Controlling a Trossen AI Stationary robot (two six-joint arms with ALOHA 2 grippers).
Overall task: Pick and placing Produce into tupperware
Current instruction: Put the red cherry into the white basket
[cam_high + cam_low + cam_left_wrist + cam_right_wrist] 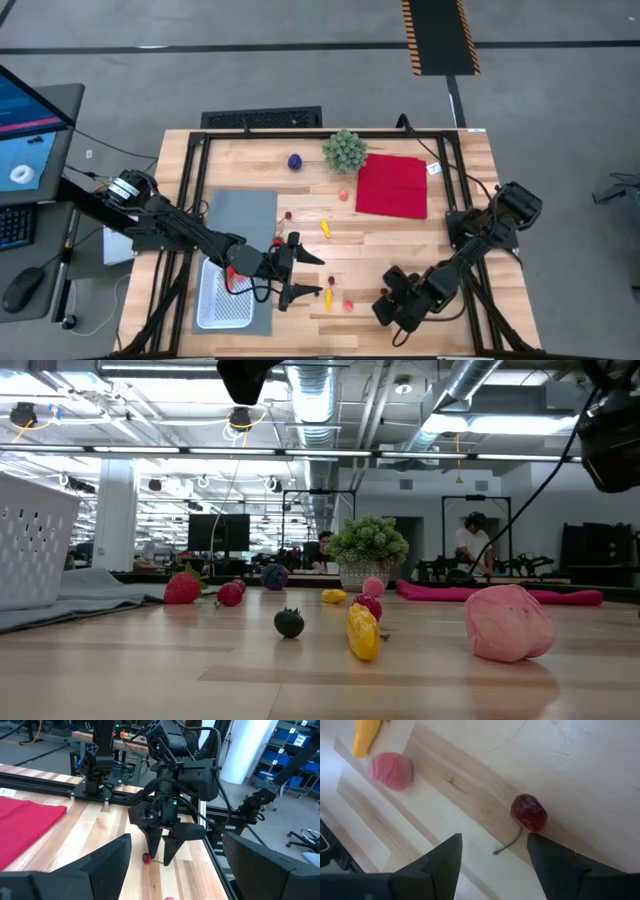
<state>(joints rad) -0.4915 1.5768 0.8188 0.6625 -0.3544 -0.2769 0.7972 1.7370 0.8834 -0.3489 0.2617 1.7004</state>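
Observation:
The white mesh tupperware (225,297) stands on a grey mat near the table's near-left corner. Small produce lies scattered on the wood: a purple ball (294,161), a yellow piece (325,228), a dark red piece (331,279), a second yellow piece (328,298) and a pink piece (348,305). My left gripper (316,277) is open beside the tupperware, its fingers pointing at the dark red piece. My right gripper (495,862) is open and points down just above a stemmed dark red cherry (528,813), without touching it.
A green bushy plant (344,150) and a red cloth (392,185) lie toward the far edge. The grey mat (240,215) spreads under the tupperware. A black frame rail (45,782) borders the table. Produce lies between the two grippers and in the table's middle.

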